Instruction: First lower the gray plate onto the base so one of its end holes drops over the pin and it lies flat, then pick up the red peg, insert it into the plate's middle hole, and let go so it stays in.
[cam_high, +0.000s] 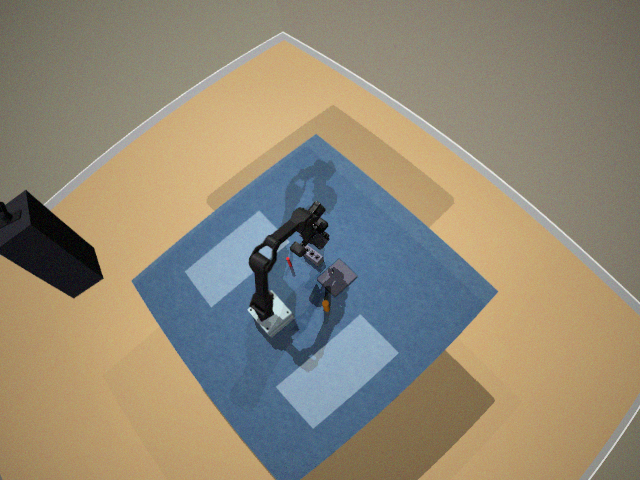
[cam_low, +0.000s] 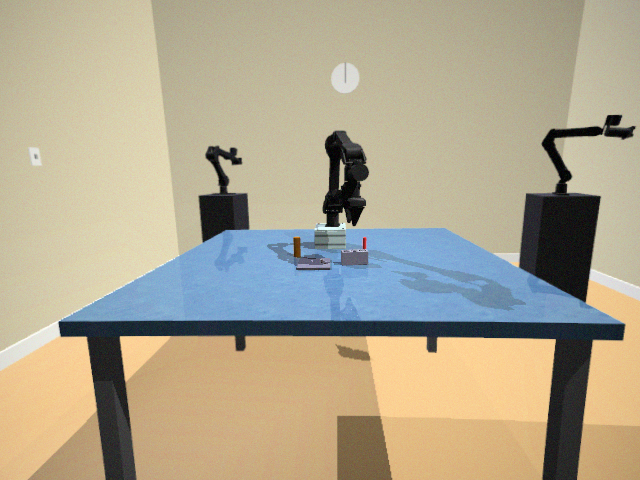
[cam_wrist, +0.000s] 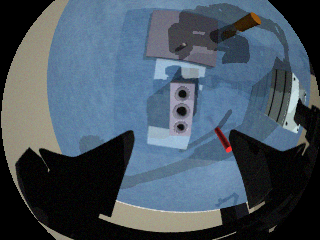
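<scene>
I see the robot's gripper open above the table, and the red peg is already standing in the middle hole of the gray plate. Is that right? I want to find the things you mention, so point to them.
Not quite: the red peg (cam_high: 288, 261) (cam_low: 364, 242) (cam_wrist: 223, 140) stands beside the gray plate (cam_high: 313, 255) (cam_low: 354, 257) (cam_wrist: 175, 120), not in its middle hole, as the wrist view shows. The gripper (cam_high: 312, 243) (cam_low: 354, 224) (cam_wrist: 184, 135) is indeed open above the table.

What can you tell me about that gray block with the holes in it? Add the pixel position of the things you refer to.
The gray block with three holes (cam_high: 308, 260) (cam_low: 354, 257) (cam_wrist: 189, 120) is a small, oblong, box-like piece in a matte, faintly purplish gray. Three round, dark holes run in a row along its top, each with a ring-like rim. It sits level on the blue table (cam_high: 413, 273) (cam_low: 206, 289) (cam_wrist: 85, 100), between the red peg (cam_high: 290, 262) (cam_low: 364, 242) (cam_wrist: 223, 139) and the flat gray base (cam_high: 342, 283) (cam_low: 305, 267) (cam_wrist: 159, 37), touching neither. Nothing stands in its holes.
</scene>
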